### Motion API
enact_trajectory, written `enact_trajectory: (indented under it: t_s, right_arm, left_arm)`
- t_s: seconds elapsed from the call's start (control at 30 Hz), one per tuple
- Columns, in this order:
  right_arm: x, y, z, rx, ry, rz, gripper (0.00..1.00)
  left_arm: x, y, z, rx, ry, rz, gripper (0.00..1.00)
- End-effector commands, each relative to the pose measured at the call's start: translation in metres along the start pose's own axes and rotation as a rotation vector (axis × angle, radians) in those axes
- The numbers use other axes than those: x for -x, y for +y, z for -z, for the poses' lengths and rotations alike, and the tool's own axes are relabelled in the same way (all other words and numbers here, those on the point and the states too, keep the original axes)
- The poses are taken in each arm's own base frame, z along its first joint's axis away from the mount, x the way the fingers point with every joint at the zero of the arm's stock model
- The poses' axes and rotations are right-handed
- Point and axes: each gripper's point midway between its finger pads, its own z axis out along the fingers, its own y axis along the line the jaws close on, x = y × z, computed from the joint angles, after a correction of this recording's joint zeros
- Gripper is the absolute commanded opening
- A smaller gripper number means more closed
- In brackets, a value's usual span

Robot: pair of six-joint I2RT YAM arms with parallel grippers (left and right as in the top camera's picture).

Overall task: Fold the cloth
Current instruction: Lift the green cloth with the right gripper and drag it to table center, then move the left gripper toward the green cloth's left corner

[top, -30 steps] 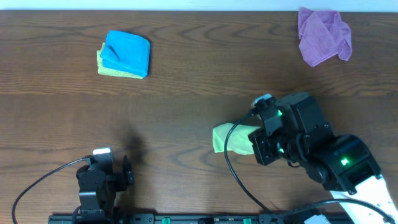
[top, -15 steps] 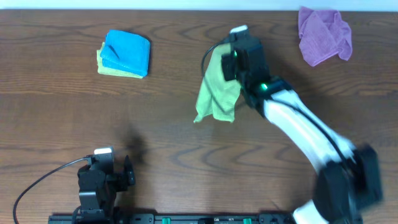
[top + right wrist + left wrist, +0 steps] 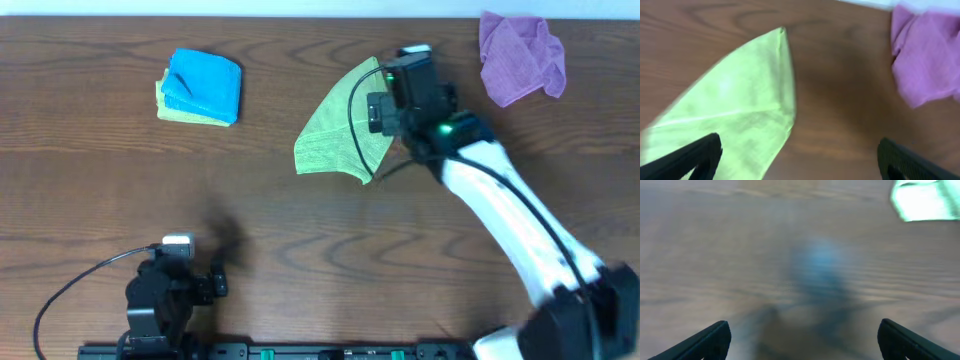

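Spread wide on the right gripper [image 3: 800,155], pinching nothing, hovering over the green cloth [image 3: 340,125] near its right edge. Let go since half a second back: no longer dangling bunched, now fanned flat on the table [image 3: 100,200] between the blue cloth [image 3: 205,85] and the purple cloth [image 3: 520,55]. Spread wide on the left gripper [image 3: 802,335] too, empty, view blurred.

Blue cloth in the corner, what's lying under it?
A yellow-green cloth peeks out along the left and near edges of the blue cloth. Most of it is covered, so how it is folded cannot be seen.
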Motion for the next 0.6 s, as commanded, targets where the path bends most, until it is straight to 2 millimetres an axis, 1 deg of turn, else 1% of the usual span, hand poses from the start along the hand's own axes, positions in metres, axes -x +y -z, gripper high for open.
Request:
enact_trajectory:
  t_s: [0.0, 0.03, 0.1, 0.13, 0.17, 0.23, 0.3, 0.4, 0.47, 0.57]
  right_arm:
    - [-0.020, 0.004, 0.013, 0.107, 0.138, -0.395, 0.99]
    - [-0.027, 0.002, 0.013, 0.118, 0.178, -0.468, 0.99]
    - [-0.036, 0.005, 0.009, 0.177, 0.228, -0.523, 0.99]
    - [-0.040, 0.007, 0.005, 0.213, 0.246, -0.536, 0.99]
    - [-0.046, 0.009, 0.000, 0.252, 0.268, -0.551, 0.94]
    - [-0.060, 0.014, -0.010, 0.323, 0.300, -0.576, 0.95]
    - [-0.077, 0.017, -0.019, 0.407, 0.334, -0.606, 0.96]
    - [-0.101, 0.021, -0.027, 0.529, 0.378, -0.657, 0.96]
    - [-0.113, 0.022, -0.030, 0.585, 0.387, -0.684, 0.96]
    - [-0.132, 0.022, -0.033, 0.593, 0.424, -0.737, 0.96]
  left_arm:
    - [0.015, -0.031, 0.002, -0.182, -0.062, 0.008, 0.95]
    - [0.025, -0.038, 0.005, -0.224, -0.100, 0.027, 0.95]
    - [0.048, -0.046, 0.010, -0.277, -0.184, 0.102, 0.95]
    - [0.057, -0.045, 0.012, -0.279, -0.212, 0.153, 0.95]
    - [0.063, -0.042, 0.014, -0.269, -0.225, 0.215, 0.95]
    - [0.066, -0.043, 0.016, -0.277, -0.214, 0.270, 0.95]
    - [0.070, -0.050, 0.021, -0.313, -0.186, 0.289, 0.95]
    - [0.079, -0.058, 0.027, -0.345, -0.125, 0.327, 0.95]
    - [0.086, -0.059, 0.028, -0.341, -0.073, 0.343, 0.95]
    - [0.099, -0.061, 0.027, -0.330, 0.014, 0.366, 0.95]
